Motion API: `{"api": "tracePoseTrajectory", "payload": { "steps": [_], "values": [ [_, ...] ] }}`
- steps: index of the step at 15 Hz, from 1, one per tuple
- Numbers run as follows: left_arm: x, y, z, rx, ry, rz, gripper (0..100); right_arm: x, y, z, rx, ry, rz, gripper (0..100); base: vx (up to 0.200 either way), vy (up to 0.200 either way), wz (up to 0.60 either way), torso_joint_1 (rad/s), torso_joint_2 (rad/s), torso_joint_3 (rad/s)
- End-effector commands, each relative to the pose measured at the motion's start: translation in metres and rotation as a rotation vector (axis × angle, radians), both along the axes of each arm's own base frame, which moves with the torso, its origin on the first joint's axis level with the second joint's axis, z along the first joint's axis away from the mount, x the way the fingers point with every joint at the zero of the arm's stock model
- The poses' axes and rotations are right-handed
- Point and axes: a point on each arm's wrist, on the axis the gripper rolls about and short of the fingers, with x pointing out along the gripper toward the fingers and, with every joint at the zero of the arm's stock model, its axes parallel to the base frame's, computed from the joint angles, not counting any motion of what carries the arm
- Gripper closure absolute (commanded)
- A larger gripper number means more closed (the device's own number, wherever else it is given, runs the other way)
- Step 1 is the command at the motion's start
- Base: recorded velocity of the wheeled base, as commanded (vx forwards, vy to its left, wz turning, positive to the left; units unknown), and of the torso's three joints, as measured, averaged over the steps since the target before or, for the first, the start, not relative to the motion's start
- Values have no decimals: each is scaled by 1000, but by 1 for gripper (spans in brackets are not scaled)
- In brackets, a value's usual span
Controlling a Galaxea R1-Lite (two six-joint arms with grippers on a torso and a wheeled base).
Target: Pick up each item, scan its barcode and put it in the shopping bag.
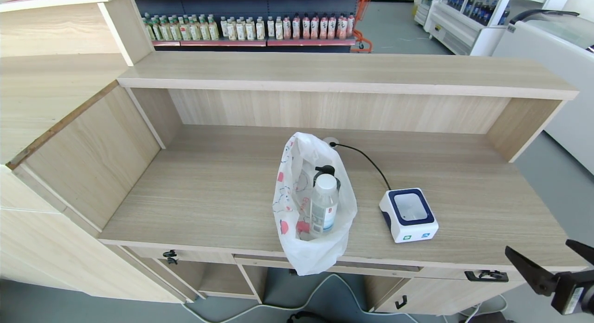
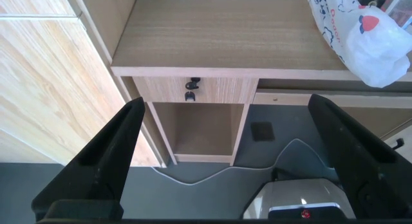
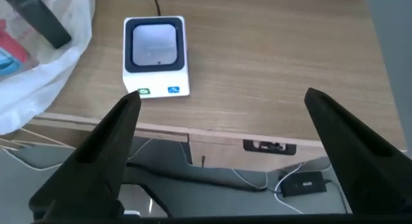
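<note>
A white plastic shopping bag (image 1: 297,248) stands open on the wooden counter (image 1: 209,188), near its front edge. Inside it a clear bottle with a white cap (image 1: 324,203) stands upright, and behind that is a black pump-top bottle (image 1: 325,170). To the bag's right lies the white and blue barcode scanner (image 1: 408,215). My right gripper (image 1: 538,246) is open and empty, at and above the counter's right front edge; its wrist view shows the scanner (image 3: 156,53) and the bag (image 3: 32,69). My left gripper (image 2: 225,159) is open and empty, in front of the counter's left side and above its level, with the bag (image 2: 367,44) off to one side.
A black cable (image 1: 366,160) runs from the scanner to the back wall. A raised shelf (image 1: 343,72) and side walls enclose the counter. Drawers with a key (image 2: 191,89) and a handle (image 3: 269,145) sit under the front edge. Cables (image 3: 257,182) lie on the floor.
</note>
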Motion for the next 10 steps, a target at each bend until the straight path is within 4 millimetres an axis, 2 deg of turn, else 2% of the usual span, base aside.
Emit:
{"api": "tracePoseTrajectory", "payload": {
  "steps": [1, 2, 4, 7, 10],
  "values": [
    [0, 0, 0, 0, 0, 0, 0, -39, -4, -2, 19, -44, -4, 0, 0, 0, 0, 0, 0, 0],
    [0, 0, 0, 0, 0, 0, 0, -60, -6, -10, 19, -32, -4, 0, 0, 0, 0, 0, 0, 0],
    [0, 0, 0, 0, 0, 0, 0, -83, -9, -23, 24, -32, -22, 0, 0, 0, 0, 0, 0, 0],
    [0, 0, 0, 0, 0, 0, 0, -107, -10, -41, 56, -45, -72, 0, 0, 0, 0, 0, 0, 0],
    [0, 0, 0, 0, 0, 0, 0, -121, -6, -45, 76, -191, 53, 0, 0, 0, 0, 0, 0, 0]
  ]
}}
